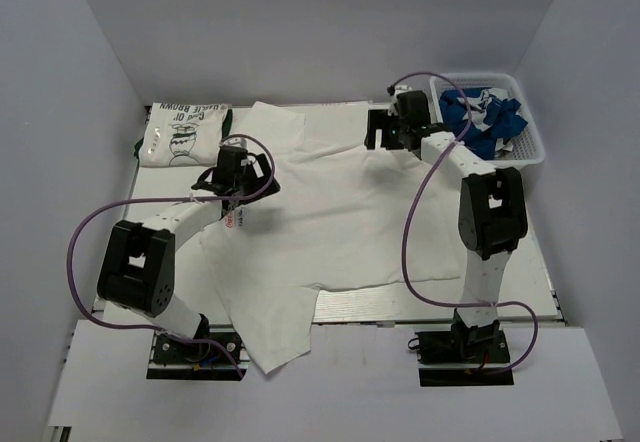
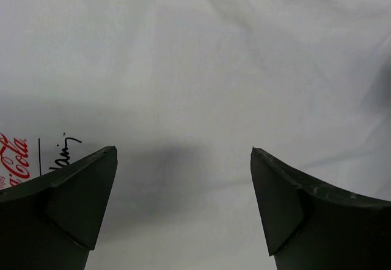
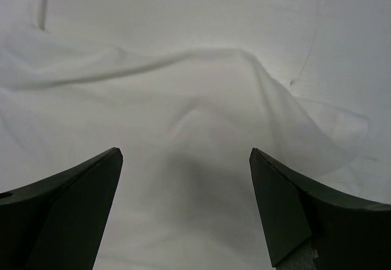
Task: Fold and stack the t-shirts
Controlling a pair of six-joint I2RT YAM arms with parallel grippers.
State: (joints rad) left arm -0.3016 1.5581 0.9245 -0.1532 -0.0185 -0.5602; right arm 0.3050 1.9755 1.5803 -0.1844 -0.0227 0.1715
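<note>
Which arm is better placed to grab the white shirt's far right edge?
Right. The right fingers, open, hang over the white shirt's rumpled edge; the left fingers are over flat cloth by the red graphic.

Top camera: high at 6 o'clock, looks down toward 12 o'clock. Wrist cameras: very near, facing down; all share white t-shirt (image 1: 330, 212).

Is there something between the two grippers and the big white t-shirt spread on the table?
Nothing visible. The left gripper and the right gripper hang open over the spread white t-shirt with a red graphic; wrist views show only cloth.
</note>
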